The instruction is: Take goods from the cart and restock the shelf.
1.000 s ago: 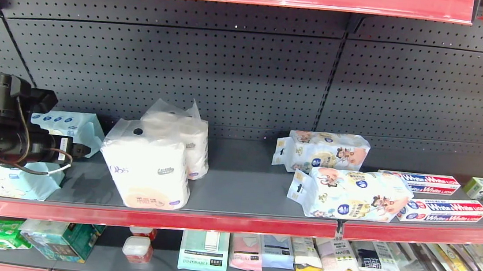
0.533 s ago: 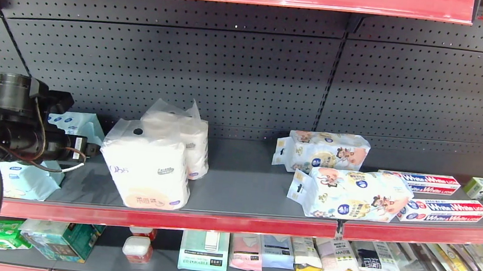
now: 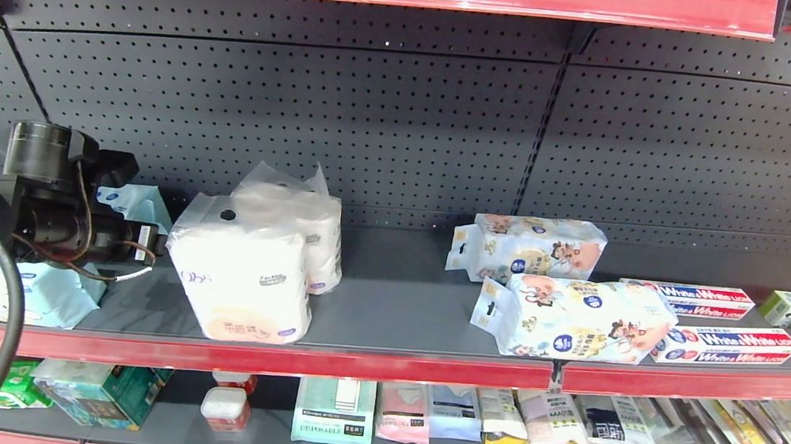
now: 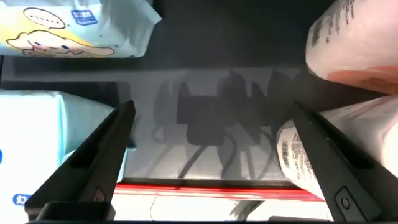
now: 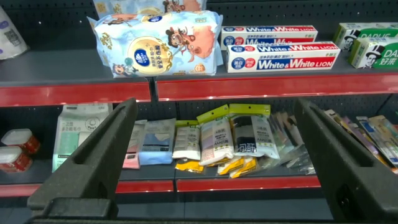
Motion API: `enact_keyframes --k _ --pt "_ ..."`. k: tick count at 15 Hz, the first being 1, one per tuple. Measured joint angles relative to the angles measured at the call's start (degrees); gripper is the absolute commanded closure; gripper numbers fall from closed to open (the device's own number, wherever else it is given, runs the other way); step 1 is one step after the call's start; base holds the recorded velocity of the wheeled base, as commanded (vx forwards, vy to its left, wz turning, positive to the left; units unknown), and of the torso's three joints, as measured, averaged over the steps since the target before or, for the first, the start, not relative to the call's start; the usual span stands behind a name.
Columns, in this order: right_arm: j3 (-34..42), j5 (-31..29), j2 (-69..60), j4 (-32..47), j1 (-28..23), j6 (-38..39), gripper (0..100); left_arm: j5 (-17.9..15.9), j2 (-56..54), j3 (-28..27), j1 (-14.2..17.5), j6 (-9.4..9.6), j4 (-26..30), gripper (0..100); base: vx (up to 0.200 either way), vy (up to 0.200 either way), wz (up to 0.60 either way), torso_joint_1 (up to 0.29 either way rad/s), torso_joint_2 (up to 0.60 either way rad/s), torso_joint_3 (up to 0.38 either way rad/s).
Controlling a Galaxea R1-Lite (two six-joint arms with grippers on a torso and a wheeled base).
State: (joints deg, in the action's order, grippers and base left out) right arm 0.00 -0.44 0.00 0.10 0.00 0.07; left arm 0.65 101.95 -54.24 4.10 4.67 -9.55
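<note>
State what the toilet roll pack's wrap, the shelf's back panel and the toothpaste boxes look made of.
Toilet roll pack: thin clear plastic film, glossy and crinkled at its top, with a punched hole.
Back panel: likely painted metal, matte dark grey, with regular perforations.
Toothpaste boxes: probably printed card, crisp straight edges.

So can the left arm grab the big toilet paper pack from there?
Probably yes: the open left tool sits right beside the toilet paper pack, with nothing between them.
</note>
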Motion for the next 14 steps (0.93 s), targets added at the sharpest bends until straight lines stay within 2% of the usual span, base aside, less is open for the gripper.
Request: enact_keyframes --k 14 --pt "0.0 0.0 0.0 0.0 0.0 -0.05 0 -0.05 0.76 -0.28 -1.78 -0.18 -0.06 0 0.0 0.0 0.0 0.0 0.0 0.0"
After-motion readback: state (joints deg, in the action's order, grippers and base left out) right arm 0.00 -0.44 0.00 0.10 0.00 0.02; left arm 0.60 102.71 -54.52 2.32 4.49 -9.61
